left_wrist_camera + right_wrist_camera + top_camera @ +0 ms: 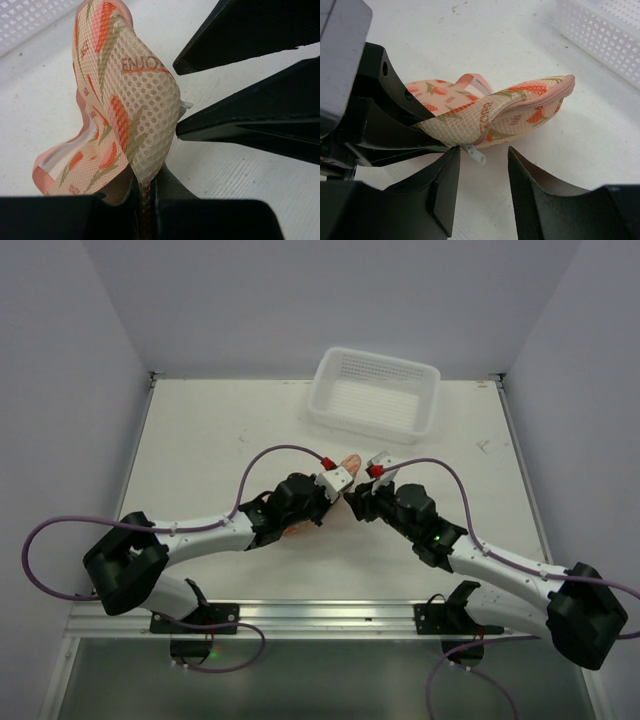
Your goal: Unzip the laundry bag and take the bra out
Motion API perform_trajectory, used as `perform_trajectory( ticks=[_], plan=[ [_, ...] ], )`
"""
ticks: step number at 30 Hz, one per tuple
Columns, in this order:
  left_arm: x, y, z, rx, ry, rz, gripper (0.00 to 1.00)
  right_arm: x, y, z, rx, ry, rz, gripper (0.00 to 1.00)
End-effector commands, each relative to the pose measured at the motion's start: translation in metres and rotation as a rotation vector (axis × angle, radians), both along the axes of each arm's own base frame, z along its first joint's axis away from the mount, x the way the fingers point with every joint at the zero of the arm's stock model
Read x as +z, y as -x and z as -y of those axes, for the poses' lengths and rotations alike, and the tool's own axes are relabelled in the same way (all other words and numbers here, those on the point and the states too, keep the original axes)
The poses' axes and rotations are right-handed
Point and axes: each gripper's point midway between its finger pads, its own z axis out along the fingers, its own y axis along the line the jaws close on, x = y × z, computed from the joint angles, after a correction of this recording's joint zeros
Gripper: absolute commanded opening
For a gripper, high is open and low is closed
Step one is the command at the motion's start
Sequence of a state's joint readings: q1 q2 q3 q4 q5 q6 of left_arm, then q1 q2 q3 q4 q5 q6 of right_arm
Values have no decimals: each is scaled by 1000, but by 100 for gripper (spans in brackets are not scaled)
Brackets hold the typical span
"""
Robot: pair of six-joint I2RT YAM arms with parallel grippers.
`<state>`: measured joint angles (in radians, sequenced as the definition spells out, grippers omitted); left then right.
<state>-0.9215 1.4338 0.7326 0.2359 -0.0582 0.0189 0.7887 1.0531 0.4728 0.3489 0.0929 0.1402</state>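
Evidently the left end effector clamps the laundry bag, steadying it at 6 o'clock from the lattice basket, so the part-open right end effector can straddle its zipper pull.

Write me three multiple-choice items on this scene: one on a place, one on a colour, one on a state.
1. Where is the white basket? A at the far edge of the table; B between the arm bases; C at the left edge.
2. The prints on the laundry bag are: A blue; B red-orange; C black.
3. The left fingers are: A wide open; B shut on the laundry bag; C out of view.
Answers: A, the top view shows it there; B, orange wedges on peach fabric; B, fabric is pinched between them.
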Motion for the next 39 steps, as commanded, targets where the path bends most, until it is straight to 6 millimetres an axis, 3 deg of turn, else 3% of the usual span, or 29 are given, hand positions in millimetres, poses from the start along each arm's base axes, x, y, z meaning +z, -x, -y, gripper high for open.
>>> perform_trajectory(
  ticks=[1,9,19,39],
  plan=[
    [23,-6,-1,22,50,30,0,19,0,4,-13,-22,65,46],
    [21,-8,-4,44,61,3,0,22,9,-3,54,-44,89,35],
    [27,-5,-3,28,79,0,0,11,3,-6,34,4,80,41],
    [24,3,4,-31,86,-19,0,22,-10,-9,-1,2,128,44]
  ],
)
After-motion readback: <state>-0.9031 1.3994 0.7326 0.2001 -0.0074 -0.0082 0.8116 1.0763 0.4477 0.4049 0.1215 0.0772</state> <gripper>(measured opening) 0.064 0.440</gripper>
